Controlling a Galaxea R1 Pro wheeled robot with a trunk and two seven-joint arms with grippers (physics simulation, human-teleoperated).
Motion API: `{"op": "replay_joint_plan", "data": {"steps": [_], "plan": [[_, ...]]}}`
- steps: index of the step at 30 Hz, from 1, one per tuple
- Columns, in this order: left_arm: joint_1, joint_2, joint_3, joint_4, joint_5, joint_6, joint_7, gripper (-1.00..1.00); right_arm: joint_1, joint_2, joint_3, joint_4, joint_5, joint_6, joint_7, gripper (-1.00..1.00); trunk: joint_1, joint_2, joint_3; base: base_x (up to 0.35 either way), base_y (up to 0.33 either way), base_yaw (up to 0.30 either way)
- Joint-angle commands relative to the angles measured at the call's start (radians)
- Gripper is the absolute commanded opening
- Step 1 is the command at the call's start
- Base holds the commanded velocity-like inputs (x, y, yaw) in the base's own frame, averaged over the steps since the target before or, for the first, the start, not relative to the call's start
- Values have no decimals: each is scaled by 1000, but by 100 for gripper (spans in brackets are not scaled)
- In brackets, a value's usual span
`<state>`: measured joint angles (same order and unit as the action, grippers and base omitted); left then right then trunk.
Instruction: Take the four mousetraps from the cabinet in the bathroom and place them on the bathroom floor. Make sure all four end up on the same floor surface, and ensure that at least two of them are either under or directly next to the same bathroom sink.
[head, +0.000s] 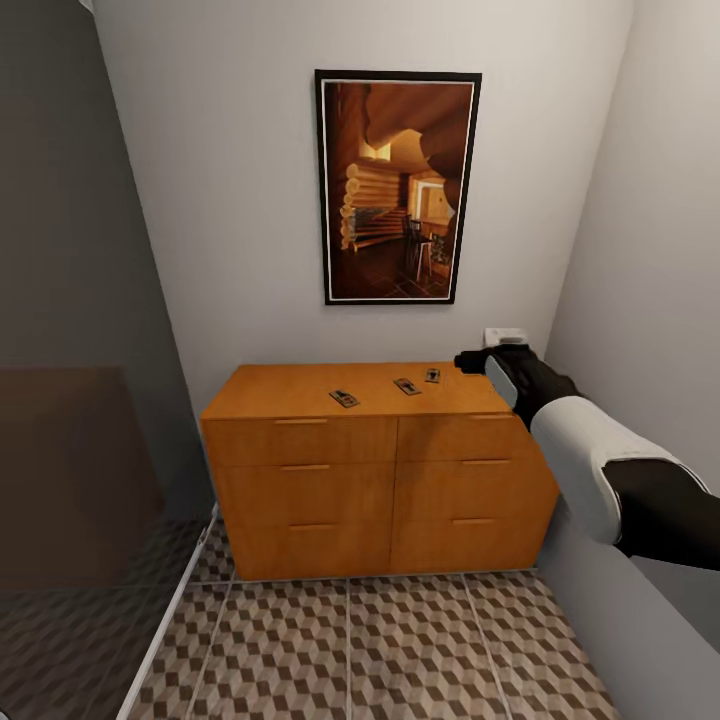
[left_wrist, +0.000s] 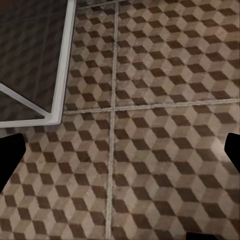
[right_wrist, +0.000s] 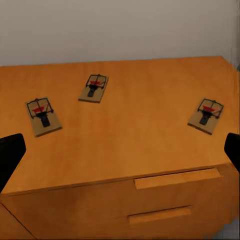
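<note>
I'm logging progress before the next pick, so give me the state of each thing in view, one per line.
Mousetraps: four visible, lying flat on the cabinet top, apart, none held.
Cabinet: all visible drawers closed.
Right tool: open, empty, beside the cabinet's right end.
Left tool: open, empty, above the bathroom floor.
</note>
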<state>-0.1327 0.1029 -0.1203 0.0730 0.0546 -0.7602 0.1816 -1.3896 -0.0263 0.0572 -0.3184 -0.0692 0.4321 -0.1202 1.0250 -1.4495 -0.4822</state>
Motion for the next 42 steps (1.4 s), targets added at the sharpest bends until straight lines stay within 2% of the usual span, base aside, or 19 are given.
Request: {"op": "replay_joint_plan", "data": {"steps": [1, 3, 6, 12, 14, 16, 20, 31, 42], "plan": [[-2, -2, -9, 4, 5, -5, 3, 100, -1, -2, 6, -70, -7, 89, -12, 100, 0, -1, -1, 0, 0, 0], [-2, -5, -9, 4, 5, -5, 3, 100, -3, -3, 6, -150, -7, 183, -31, 100, 0, -1, -1, 0, 0, 0], [-2, -7, -9, 4, 5, -4, 3, 100, -14, 0, 6, -205, -8, 250, -71, 100, 0, -1, -1, 0, 0, 0], [-1, -10, -9, 4, 5, -3, 3, 100, -80, 5, 6, -233, -11, 349, -125, 100, 0, -1, -1, 0, 0, 0], [-1, -13, -9, 4, 5, -1, 3, 100, -113, 10, 6, -236, -12, 412, -133, 100, 0, -1, -1, 0, 0, 0], [-1, -15, -9, 4, 5, 0, 3, 100, -134, 23, 6, -237, -12, 469, -137, 100, 0, -1, -1, 0, 0, 0], [-2, -25, -9, 4, 5, 0, 3, 100, -149, 43, 7, -237, -11, 518, -140, 100, 0, -1, -1, 0, 0, 0], [-1, -34, -9, 5, 6, 2, 4, 100, -156, 56, 6, -177, -25, 543, -139, 100, 0, -1, -1, 0, 0, 0], [-1, -35, -9, 5, 6, 13, 4, 100, -155, 55, 7, -177, -47, 542, -138, 100, 0, -1, -1, 0, 0, 0]]}}
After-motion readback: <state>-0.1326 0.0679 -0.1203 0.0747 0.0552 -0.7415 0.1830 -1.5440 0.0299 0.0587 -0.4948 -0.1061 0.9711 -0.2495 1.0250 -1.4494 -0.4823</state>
